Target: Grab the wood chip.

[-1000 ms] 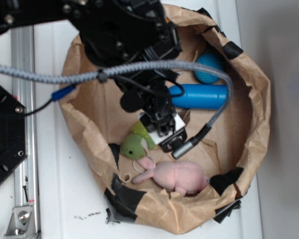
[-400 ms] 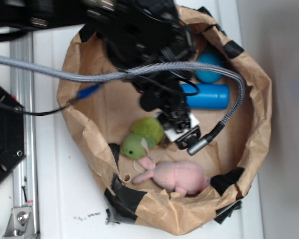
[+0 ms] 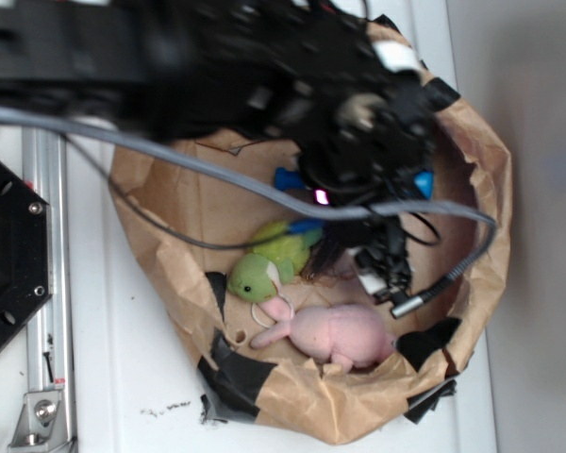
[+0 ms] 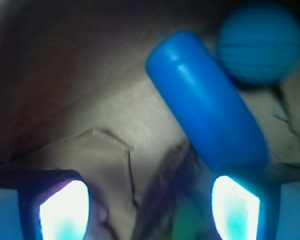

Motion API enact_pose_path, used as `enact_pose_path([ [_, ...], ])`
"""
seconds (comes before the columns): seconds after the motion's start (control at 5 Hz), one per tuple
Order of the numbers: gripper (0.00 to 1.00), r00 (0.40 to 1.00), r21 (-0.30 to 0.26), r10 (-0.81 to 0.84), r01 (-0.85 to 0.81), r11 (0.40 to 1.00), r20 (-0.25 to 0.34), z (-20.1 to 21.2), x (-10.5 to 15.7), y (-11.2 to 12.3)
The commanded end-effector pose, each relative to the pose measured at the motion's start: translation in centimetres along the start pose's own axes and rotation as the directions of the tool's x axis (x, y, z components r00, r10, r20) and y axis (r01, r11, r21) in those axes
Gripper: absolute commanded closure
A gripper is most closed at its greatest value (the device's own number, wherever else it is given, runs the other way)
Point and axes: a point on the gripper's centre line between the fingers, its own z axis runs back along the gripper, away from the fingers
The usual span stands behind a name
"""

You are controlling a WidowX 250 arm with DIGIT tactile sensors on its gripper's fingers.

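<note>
- Exterior view: the black robot arm (image 3: pixel 264 85), blurred, covers the upper half of the crumpled brown paper bag (image 3: pixel 481 236) patched with black tape.
- Its gripper (image 3: pixel 389 276) hangs low inside the bag; whether the jaws are apart cannot be told here.
- Left of the gripper lies a green plush toy (image 3: pixel 264 269); below it, a pink plush rabbit (image 3: pixel 335 332).
- A grey braided cable (image 3: pixel 170 165) sweeps across, ending in a metal plug right of the gripper.
- The wood chip is partly visible here, between the green plush toy and the gripper.
- No readable writing in either view.
- Wrist view: the two fingers (image 4: pixel 65 210) stand apart, glowing pale.
- The dark brown streaky wood chip (image 4: pixel 167 175) lies between them, not gripped.
- The blue cylindrical bottle (image 4: pixel 205 105) slants ahead of the right finger, just beside the chip.
- A ribbed blue ball (image 4: pixel 260 42) rests beyond the bottle.
</note>
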Motion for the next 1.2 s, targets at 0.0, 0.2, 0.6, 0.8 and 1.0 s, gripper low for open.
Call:
enact_pose_path([
  [0.0, 0.00, 0.977, 0.076, 0.149, -0.138, 0.987, -0.155, -0.4, -0.8, 0.9],
  [0.2, 0.00, 0.981, 0.098, 0.154, -0.143, 0.985, -0.120, 1.2, -2.2, 2.1],
  [0.6, 0.00, 0.998, -0.012, 0.065, -0.065, 0.998, -0.006, 3.0, -1.5, 4.4],
  [0.8, 0.00, 0.998, -0.012, 0.065, -0.065, 0.998, -0.006, 3.0, -1.5, 4.4],
  [1.0, 0.00, 0.998, -0.012, 0.065, -0.065, 0.998, -0.006, 3.0, -1.5, 4.4],
])
